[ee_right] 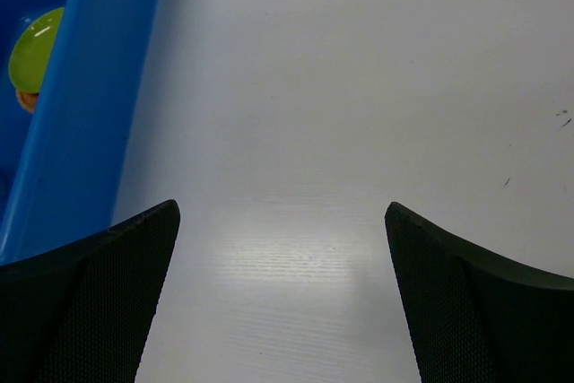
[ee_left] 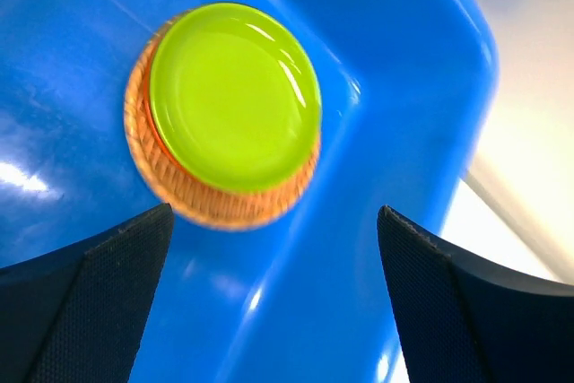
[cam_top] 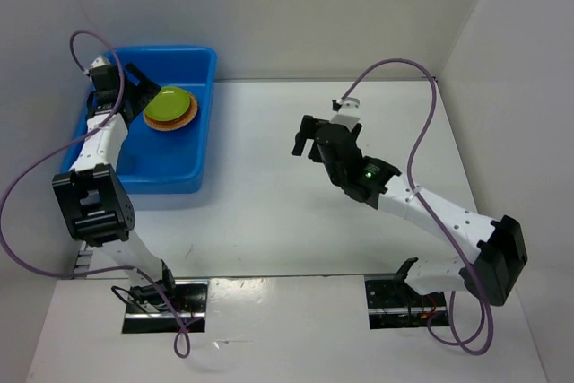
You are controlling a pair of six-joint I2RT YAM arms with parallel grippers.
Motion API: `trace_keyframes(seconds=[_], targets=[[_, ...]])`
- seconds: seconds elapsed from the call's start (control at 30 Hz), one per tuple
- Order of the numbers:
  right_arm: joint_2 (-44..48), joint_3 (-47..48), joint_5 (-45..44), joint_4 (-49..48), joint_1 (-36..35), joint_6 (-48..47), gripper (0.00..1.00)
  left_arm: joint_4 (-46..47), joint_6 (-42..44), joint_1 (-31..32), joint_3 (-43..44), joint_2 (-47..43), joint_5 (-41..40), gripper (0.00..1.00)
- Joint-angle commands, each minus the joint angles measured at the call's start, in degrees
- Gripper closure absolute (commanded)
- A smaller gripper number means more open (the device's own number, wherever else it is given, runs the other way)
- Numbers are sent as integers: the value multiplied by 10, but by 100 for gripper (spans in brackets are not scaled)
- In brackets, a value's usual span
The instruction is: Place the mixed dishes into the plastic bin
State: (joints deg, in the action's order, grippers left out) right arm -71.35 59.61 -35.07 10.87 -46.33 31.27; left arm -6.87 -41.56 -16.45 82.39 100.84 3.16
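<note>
1. Lime green plate (cam_top: 169,103) (ee_left: 235,96) (ee_right: 34,49) is inside the plastic bin (cam_top: 209,123) (ee_left: 413,78) (ee_right: 81,132), far half, near the bin's right wall. It sits face up on top of a stack.
2. Under it is a woven plate (cam_top: 167,125) (ee_left: 215,208), tan/brown, with its rim sticking out round the green one on the near side. In the left wrist view a thin orange edge shows between the two; cannot tell what it belongs to.
3. The stack rests on the bin floor, close to the right wall. Cannot tell if it touches the wall.
4. The bin is bright blue and rectangular with rounded corners. It stands on the white surface (cam_top: 269,221) (ee_right: 314,132) at the far left, close to the left wall panel.
5. Left end effector (cam_top: 140,94) (ee_left: 273,213) is inside the bin's outline, just left of the stack and pointing toward it. Fingers (ee_left: 108,293) are spread wide with nothing between them, and they are apart from the plates.
6. Left arm reaches up along the bin's left side from its base at the near edge.
7. Right end effector (cam_top: 305,141) (ee_right: 281,206) is over bare surface mid-table, well apart from the bin, aimed left and down. Fingers (ee_right: 99,302) are spread and holding nothing.
8. In the right wrist view the bin's right wall is at the left edge, with a sliver of the green plate behind it.
9. A purple cable (cam_top: 421,132) loops off each arm.
</note>
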Motion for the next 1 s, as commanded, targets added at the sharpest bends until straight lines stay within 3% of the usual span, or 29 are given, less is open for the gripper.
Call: trace_keyframes(seconds=[0.0,0.23,0.37,0.53,0.6,0.97], targets=[[-40,57,5,34,4,27,0,-56,77,24,7,-77,-4,0],[-61,82,-27,34,9,33,0,-45,150,97,-45,-246,12,0],[-26,77,-41,-7,16,6,0,-81,174,140,-57,-310,19,0],[24,41,32,-52,71,-19,0,-88,185,154,-134,-389,147,0],[38,41,59,-52,104,-24,0,-102,201,165,-144,-404,194,0],[26,4,30,-49,134,10,0,-149,270,203,-194,-464,194,0]])
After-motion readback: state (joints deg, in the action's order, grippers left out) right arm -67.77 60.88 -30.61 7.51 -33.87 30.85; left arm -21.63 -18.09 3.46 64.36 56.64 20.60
